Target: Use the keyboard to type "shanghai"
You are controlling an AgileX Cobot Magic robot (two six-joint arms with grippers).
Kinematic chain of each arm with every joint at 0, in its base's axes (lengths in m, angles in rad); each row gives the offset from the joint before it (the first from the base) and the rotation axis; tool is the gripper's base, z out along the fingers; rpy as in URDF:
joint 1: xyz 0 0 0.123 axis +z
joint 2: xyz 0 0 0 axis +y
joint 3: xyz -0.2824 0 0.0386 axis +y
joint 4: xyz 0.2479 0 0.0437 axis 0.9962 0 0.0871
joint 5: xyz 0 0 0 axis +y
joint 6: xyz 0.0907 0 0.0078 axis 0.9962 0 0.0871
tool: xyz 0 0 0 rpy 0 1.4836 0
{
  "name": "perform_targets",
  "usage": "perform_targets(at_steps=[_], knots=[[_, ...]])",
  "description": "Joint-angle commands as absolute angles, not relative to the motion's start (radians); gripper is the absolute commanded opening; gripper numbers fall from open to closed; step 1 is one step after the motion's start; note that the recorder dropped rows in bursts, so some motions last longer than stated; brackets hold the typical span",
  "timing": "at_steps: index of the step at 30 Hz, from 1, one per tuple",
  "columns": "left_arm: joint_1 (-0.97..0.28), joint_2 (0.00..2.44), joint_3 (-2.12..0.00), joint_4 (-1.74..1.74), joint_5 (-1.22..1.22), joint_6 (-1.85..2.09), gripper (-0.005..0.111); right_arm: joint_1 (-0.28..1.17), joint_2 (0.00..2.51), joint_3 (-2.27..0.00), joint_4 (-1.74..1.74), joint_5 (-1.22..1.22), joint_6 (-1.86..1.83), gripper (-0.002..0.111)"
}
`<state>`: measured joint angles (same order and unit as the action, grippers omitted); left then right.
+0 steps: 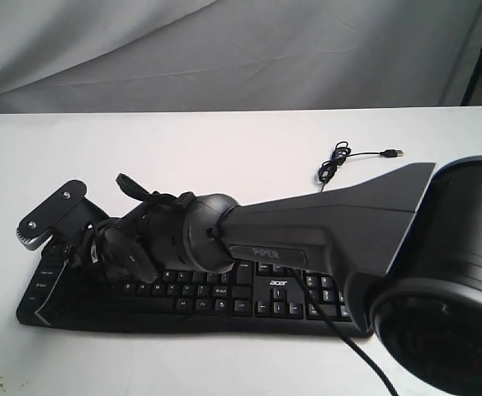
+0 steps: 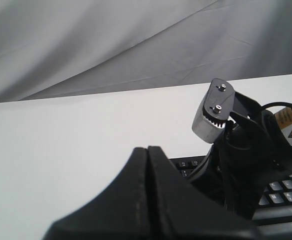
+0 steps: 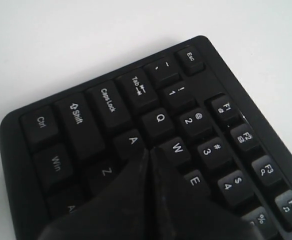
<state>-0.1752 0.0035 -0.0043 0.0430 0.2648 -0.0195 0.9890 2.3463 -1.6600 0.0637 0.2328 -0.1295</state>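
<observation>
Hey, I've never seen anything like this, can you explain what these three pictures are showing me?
It is a two-armed robot at a white table. The wide picture comes from a camera off the arms; the other two from cameras on each wrist. A black keyboard lies on the table, its cable unplugged. The right tool is shut, holds nothing, and its tip sits over the keys between A and W. The left tool is also shut and empty, beside the keyboard's end.
</observation>
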Motion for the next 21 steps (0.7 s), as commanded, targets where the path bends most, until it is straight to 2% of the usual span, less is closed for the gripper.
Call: perform_targets(at_steps=[1, 13, 21], knots=[[-0.181, 0.000, 0.000, 0.048, 0.259, -0.022, 0.000, 0.988, 2.345, -1.666, 0.051, 0.251, -0.134, 0.000], [-0.181, 0.000, 0.000, 0.048, 0.259, -0.022, 0.000, 0.988, 2.340, -1.666, 0.033, 0.251, -0.134, 0.000], [-0.181, 0.000, 0.000, 0.048, 0.259, -0.022, 0.000, 0.981, 2.221, -1.638, -0.008, 0.258, -0.134, 0.000]])
